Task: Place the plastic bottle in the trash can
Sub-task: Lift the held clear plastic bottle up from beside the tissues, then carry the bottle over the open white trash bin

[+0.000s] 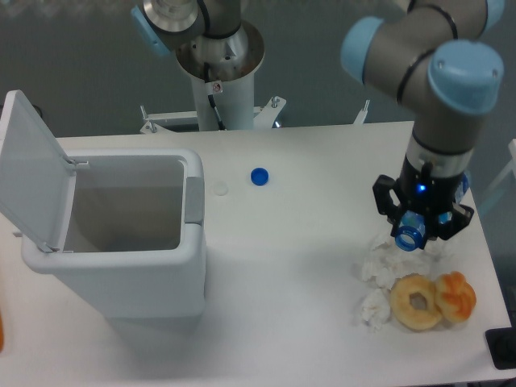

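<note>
The plastic bottle shows only as a blue-ringed open neck and a bit of clear body poking out under my gripper at the right side of the table. The black fingers close around it, and most of the bottle is hidden by the gripper. The trash can stands at the left, a white bin with its lid swung up and open to the left and its inside showing empty. The gripper is far to the right of the bin.
A loose blue cap and a small white disc lie mid-table. Crumpled white paper, a doughnut and an orange piece lie just below the gripper. A black object sits at the right edge.
</note>
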### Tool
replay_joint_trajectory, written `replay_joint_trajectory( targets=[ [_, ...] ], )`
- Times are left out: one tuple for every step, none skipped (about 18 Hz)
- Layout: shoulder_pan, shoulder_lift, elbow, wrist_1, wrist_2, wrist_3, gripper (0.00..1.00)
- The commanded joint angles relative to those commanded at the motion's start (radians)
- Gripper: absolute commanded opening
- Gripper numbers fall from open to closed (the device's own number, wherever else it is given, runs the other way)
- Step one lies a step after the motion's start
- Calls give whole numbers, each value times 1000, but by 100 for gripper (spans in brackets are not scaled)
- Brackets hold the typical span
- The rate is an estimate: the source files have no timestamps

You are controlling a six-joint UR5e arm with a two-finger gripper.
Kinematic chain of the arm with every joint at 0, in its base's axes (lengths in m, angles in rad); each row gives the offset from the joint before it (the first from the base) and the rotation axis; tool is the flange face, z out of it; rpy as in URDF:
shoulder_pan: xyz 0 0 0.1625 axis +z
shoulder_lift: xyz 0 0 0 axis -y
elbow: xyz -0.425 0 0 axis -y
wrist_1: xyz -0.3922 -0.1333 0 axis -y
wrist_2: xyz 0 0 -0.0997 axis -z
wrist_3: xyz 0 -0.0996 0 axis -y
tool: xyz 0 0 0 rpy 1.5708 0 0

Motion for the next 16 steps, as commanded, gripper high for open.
replay_joint_trajectory(
  targets=[
    [-9, 25, -11, 0, -26, -35, 5],
    [-17, 40, -14, 0, -49, -69, 5],
    [-29, 49, -14, 2, -68, -97, 5],
    [-40, 57, -15, 2, -83, -121, 5],
    [-55, 62, -19, 3, -95, -147, 5],
    [-67, 66, -22, 8, -97, -175, 5],
    [-83, 72, -25, 23, -98, -198, 5],
    [-103, 78, -31, 34, -106, -219, 5],
    [-117, 91, -41, 46, -121, -242, 5],
    [-126, 114, -60, 58, -147, -270, 5],
    [-127, 140, -83, 77, -176, -298, 5],
    [-129, 167, -100, 99, -206, -324, 5],
    [-132, 192, -107, 112, -229, -344, 5],
    [-135, 204, -104, 117, -242, -356, 5],
    [-143, 215, -101, 117, -256, -371, 5],
    [-156, 241, -103, 118, -273, -403, 5]
  ],
)
